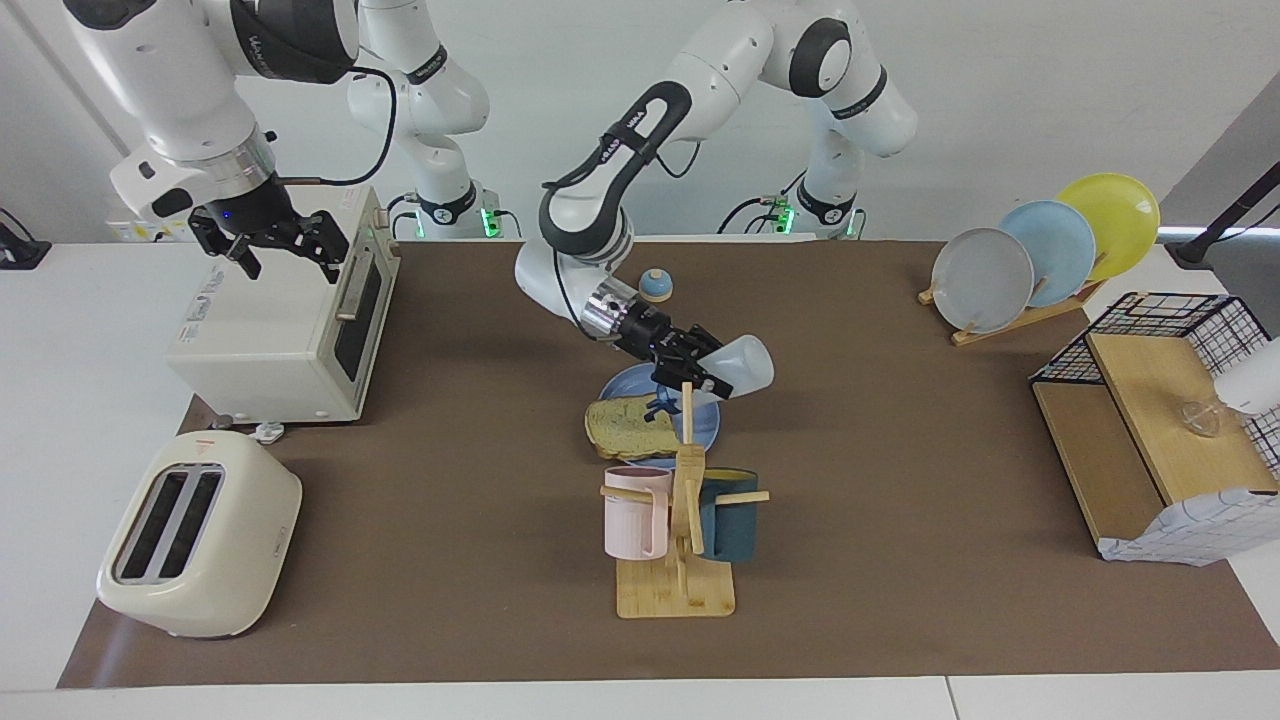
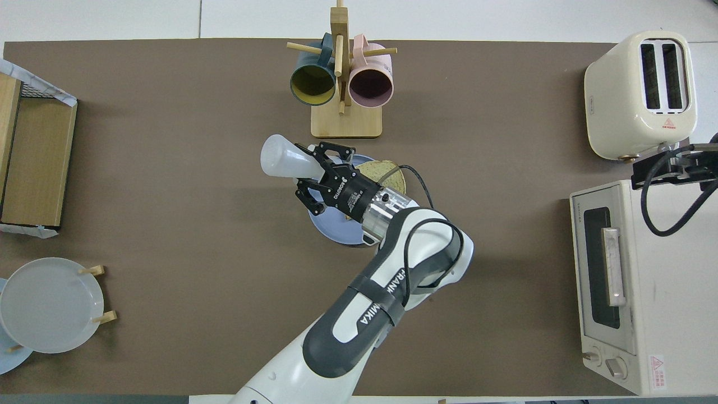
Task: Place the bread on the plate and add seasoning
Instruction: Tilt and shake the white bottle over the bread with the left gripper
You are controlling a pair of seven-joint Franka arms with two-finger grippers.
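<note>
A brown mat [image 1: 900, 600] is spread over the table, with a cream toaster oven [image 1: 285, 325] and a two-slot toaster [image 1: 195, 535] at the right arm's end, and a wire-and-wood shelf [image 1: 1160, 420] and a wooden rack of upright plates [image 1: 1040, 255] at the left arm's end. A wooden mug tree [image 1: 680, 520] carrying a pink mug [image 1: 635, 512] and a dark teal mug [image 1: 730, 515] is seen mid-table, farther from the robots than the blue plate [image 1: 625, 385]. The bread [image 1: 632, 425] is laid on the plate, overhanging the rim on the side toward the right arm's end. The left gripper [image 1: 700, 368] is held over the plate, clamped on the seasoning bottle [image 1: 745, 365], which is tipped steeply with its base raised and its cap end hidden among the fingers. The right gripper [image 1: 285, 248] is held over the toaster oven, fingers spread, grasping nothing. A small blue-domed bell [image 1: 655, 286] is seen nearer the robots than the plate.
</note>
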